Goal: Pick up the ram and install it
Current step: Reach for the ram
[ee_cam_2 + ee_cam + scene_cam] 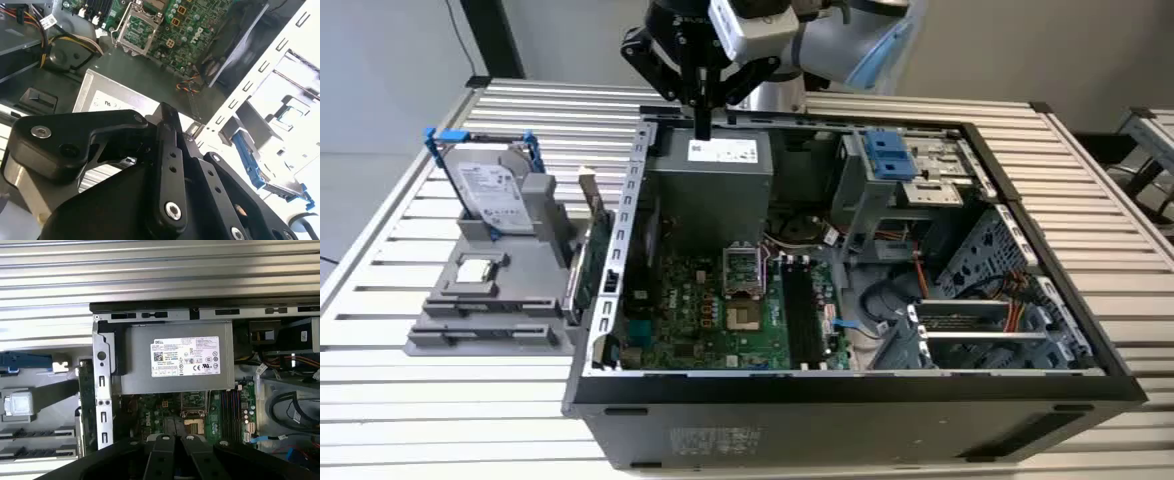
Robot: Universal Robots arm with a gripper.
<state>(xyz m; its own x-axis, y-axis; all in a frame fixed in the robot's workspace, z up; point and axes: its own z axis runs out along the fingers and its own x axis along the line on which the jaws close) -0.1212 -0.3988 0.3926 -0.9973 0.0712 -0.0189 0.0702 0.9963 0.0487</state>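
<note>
My gripper [704,132] hangs above the open computer case [854,385], over the grey power supply [714,180] at the back of the case. Its black fingers [167,150] point down and are pressed together, and I see nothing held between them. In the first wrist view the gripper [175,434] lies over the green motherboard [150,420], just below the power supply [175,365]. Long black memory slots [801,310] run beside the processor socket [742,270]. I cannot tell whether the ram sits in one of those slots [232,410].
On the exterior view's left, a grey fixture [494,325] holds a silver hard drive in a blue frame [494,195]. A green expansion card [596,265] stands upright against the case wall. A drive cage with blue clips [894,160] and loose cables [907,300] fill the case's right half.
</note>
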